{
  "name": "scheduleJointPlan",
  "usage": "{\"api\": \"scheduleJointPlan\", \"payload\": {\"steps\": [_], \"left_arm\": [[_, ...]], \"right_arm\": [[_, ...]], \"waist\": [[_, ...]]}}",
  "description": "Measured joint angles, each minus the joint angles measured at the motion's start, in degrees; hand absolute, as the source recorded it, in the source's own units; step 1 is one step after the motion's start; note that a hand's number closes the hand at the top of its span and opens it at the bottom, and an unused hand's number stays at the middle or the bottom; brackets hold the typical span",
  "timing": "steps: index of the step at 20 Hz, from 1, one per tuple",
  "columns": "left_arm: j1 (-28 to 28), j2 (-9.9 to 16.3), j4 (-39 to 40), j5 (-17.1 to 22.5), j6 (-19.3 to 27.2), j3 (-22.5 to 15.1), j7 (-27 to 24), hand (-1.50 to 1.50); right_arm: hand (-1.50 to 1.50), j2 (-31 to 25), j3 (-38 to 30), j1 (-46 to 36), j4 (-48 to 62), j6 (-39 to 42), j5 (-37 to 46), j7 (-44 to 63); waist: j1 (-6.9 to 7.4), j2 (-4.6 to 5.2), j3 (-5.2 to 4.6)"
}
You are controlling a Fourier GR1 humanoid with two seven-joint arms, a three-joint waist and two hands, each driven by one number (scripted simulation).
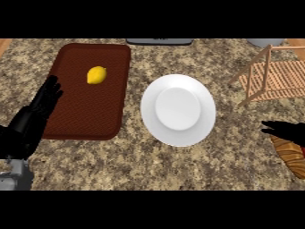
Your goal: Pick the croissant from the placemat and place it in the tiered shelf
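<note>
1. Judging by its look, the croissant [292, 156] is taken as light, soft and crumbly, best held across its thick middle.
2. It is seen off the placemat [88, 91], beneath the open right robot hand [300, 136] near the tiered shelf [283, 78].
3. The left robot hand [32, 118] is rested with fingers apart at the placemat's left edge.

I see my left hand [31, 118] as glossy black, slim segmented fingers on a grey forearm [13, 178]; my right hand [293, 131] is black too.
</note>
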Motion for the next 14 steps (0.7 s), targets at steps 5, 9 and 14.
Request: {"api": "scheduleJointPlan", "payload": {"steps": [5, 9, 14], "left_arm": [[0.9, -0.3, -1.0, -0.3, -0.3, -0.1, 0.1, 0.0], [1.2, -0.5, -0.4, -0.5, -0.7, 0.0, -1.1, 0.0], [1.1, -0.6, -0.1, -0.6, -0.9, 0.4, -0.8, 0.0]], "right_arm": [[1.5, 1.2, -2.8, -1.5, 3.8, -6.2, 0.0, -1.9], [1.5, 2.3, -4.7, -3.0, 6.4, -11.4, 0.0, -4.0], [1.5, 3.3, -7.1, -5.0, 8.5, -14.8, -0.8, -5.8]], "waist": [[0.29, -0.15, -0.26], [0.47, -0.05, -0.37], [0.36, 0.27, 0.0]]}}
